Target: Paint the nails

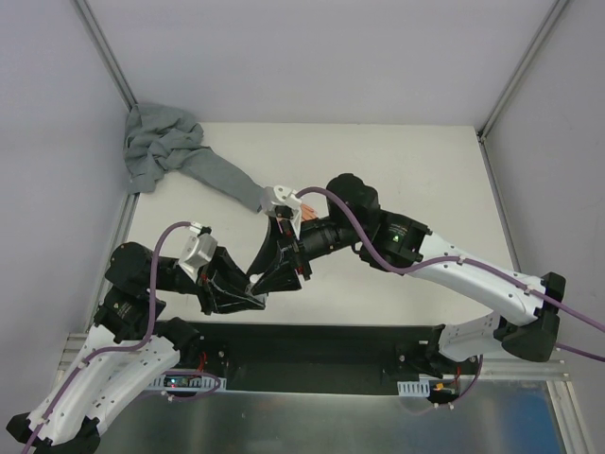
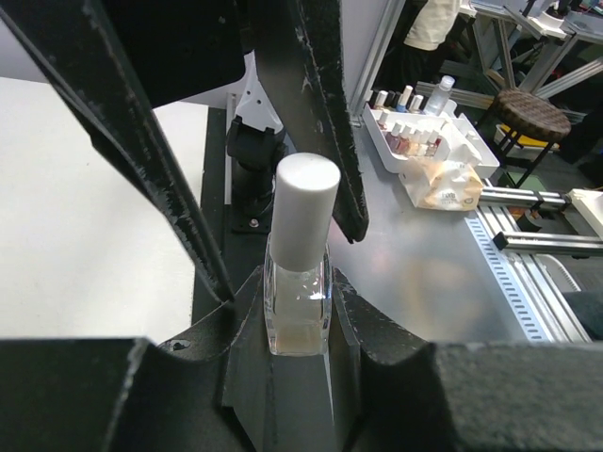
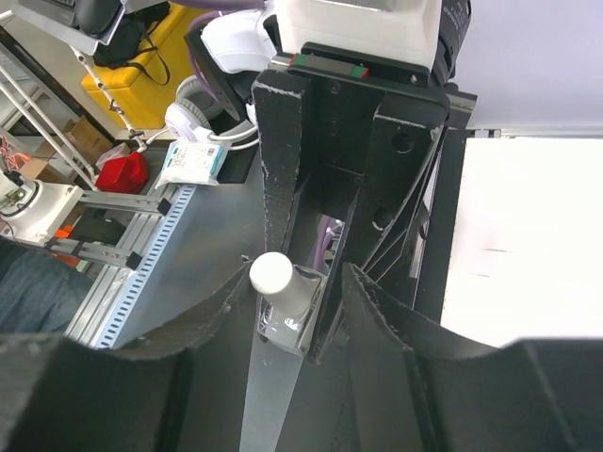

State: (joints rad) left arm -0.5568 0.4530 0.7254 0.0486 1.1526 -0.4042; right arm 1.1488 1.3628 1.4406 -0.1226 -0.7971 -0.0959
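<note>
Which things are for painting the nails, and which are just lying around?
For the job: bottle in the shut left tool; right tool, open round its cap; fake hand.
Lying about: tray of bottles; stool; packet.

- Table [image 1: 397, 170]: plain off-white.
- Sleeve [image 1: 165, 151]: plain mid-grey cloth.
- Fake hand [image 1: 308, 210]: only a peach-pink sliver shows.
- Arms [image 1: 477, 282]: white shells with black joints and black fingers.
- Cables [image 1: 357, 236]: purple.
- Bottle [image 2: 300, 315]: clear glass with a faint brownish tint at the base.
- Cap [image 2: 303, 212]: glossy white.
- Tray [image 2: 471, 151]: white, with small bottles in pinks and browns.
- Stool [image 2: 532, 113]: brown.
- Case [image 3: 141, 66]: yellow.
</note>
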